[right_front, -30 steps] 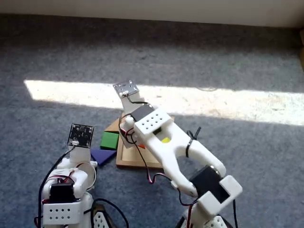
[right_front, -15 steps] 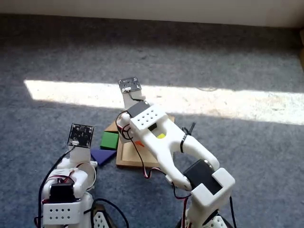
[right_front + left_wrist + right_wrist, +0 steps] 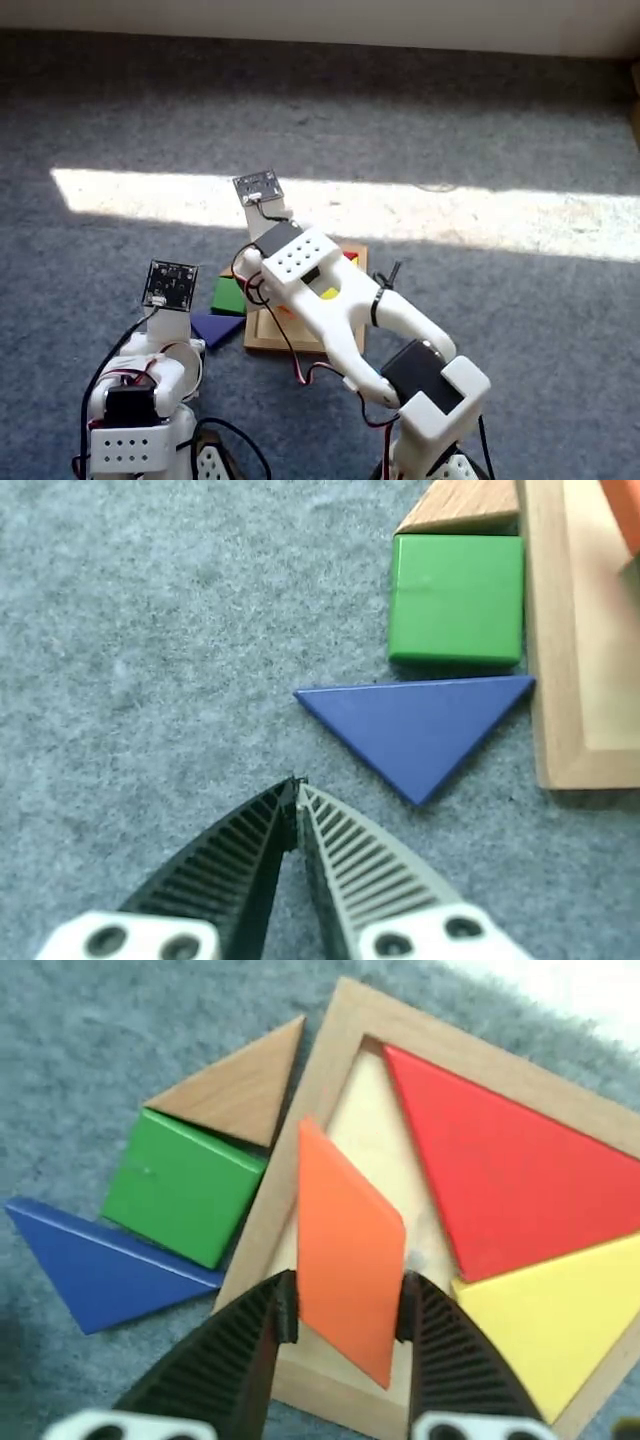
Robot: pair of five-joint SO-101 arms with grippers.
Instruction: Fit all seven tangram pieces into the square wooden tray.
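Left arm (image 3: 150,385) is folded back low, jaws pressed together over the carpet (image 3: 150,630), tips just short of the blue triangle (image 3: 420,730). Right arm (image 3: 340,300) stretches forward over the wooden tray (image 3: 330,1070), jaws opening around the orange parallelogram (image 3: 345,1240) beside the red triangle (image 3: 500,1180).

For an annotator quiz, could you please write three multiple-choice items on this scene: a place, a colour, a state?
1. Where is the green square? A in the wooden tray; B on the carpet beside it; C in a gripper.
2. What colour is the piece between the right gripper's jaws? A red; B orange; C blue.
3. The left gripper is: A shut, empty; B open; C holding a piece.
B, it lies outside the rim; B, an orange parallelogram lies there; A, jaws closed on nothing.
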